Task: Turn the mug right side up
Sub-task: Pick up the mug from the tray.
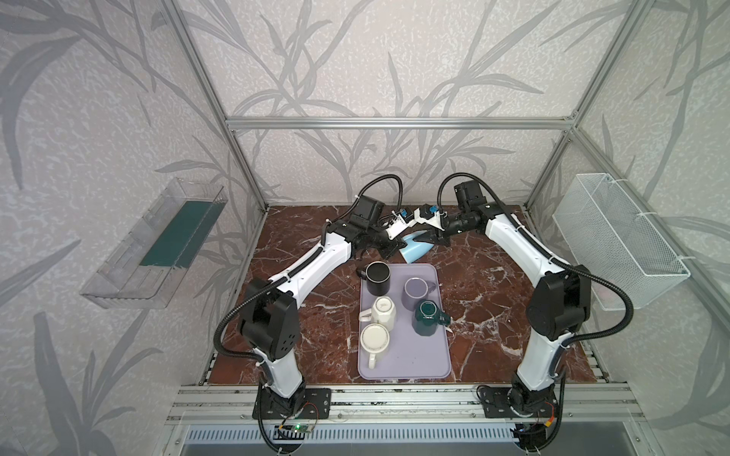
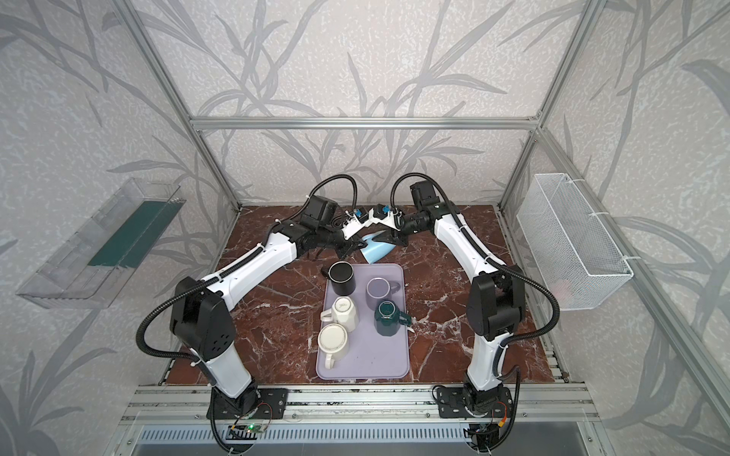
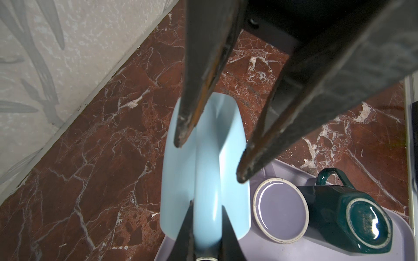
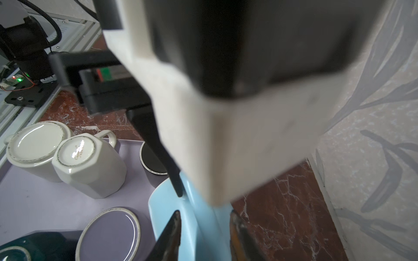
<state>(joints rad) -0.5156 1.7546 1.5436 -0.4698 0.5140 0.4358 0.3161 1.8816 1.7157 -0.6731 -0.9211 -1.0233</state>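
In left claw (image 3: 206, 206), blue mug (image 3: 177, 180)

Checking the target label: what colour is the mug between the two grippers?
The mug is plain light blue; it shows best in the left wrist view.
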